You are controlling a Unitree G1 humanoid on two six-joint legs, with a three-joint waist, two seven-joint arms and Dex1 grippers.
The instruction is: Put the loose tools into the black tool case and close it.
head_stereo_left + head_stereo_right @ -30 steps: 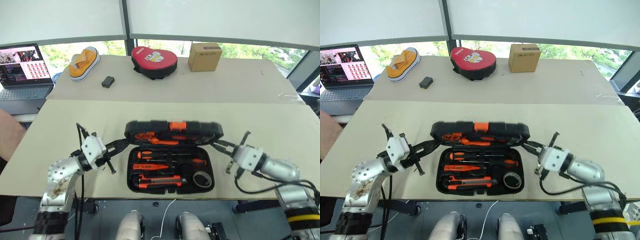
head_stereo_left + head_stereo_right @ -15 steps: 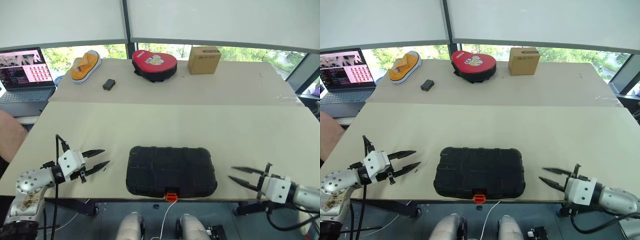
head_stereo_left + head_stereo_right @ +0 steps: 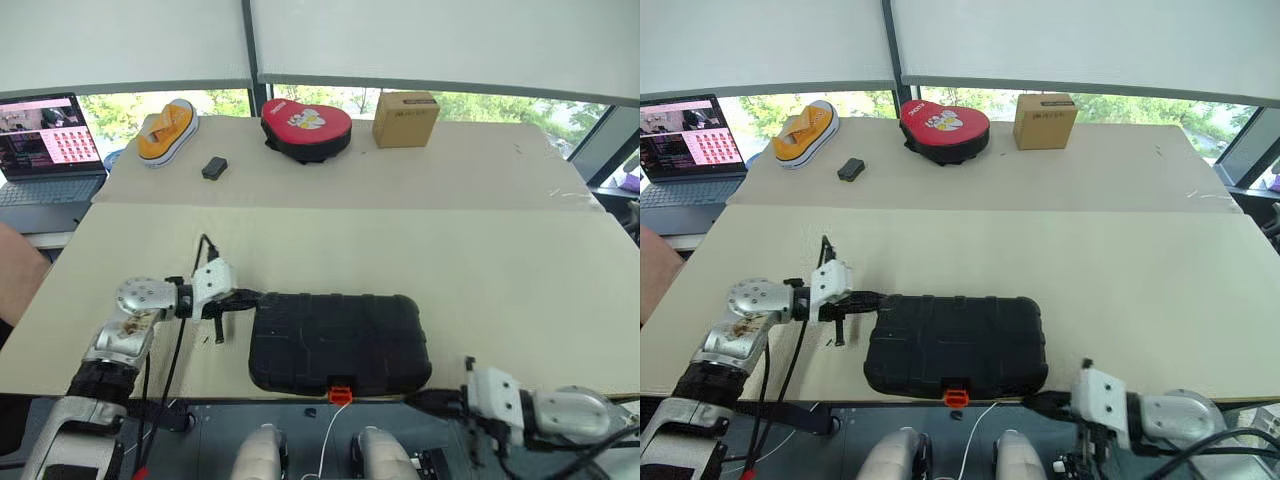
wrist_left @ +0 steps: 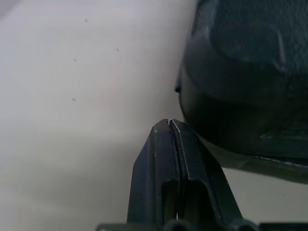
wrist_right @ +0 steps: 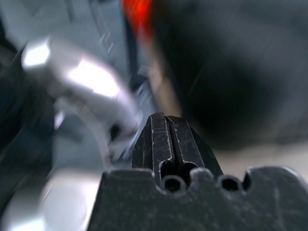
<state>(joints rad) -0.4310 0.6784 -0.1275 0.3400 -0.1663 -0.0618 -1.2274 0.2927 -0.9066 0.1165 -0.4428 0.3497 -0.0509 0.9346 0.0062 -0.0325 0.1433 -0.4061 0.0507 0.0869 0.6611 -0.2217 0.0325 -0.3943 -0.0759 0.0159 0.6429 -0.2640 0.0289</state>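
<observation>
Case: black tool case (image 3: 340,342) closed, orange latch (image 3: 341,394) at 6 o'clock.
Left gripper (image 3: 251,296): fingers pressed together (empty), at case's 9 o'clock edge.
Right gripper (image 3: 1032,403): fingers together, near the case's 5 o'clock corner.

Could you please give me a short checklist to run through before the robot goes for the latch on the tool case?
1. Lid of the black tool case down flat: ok.
2. Loose tools left on the table: none visible, ok.
3. Orange latch snapped shut: cannot tell; it hangs at the front edge.
4. Left gripper shut, empty, at the case's left end: ok.
5. Right gripper shut, empty, below the table edge beside the latch: ok.
6. Case fully on the table: not ok, its front edge overhangs slightly.
</observation>
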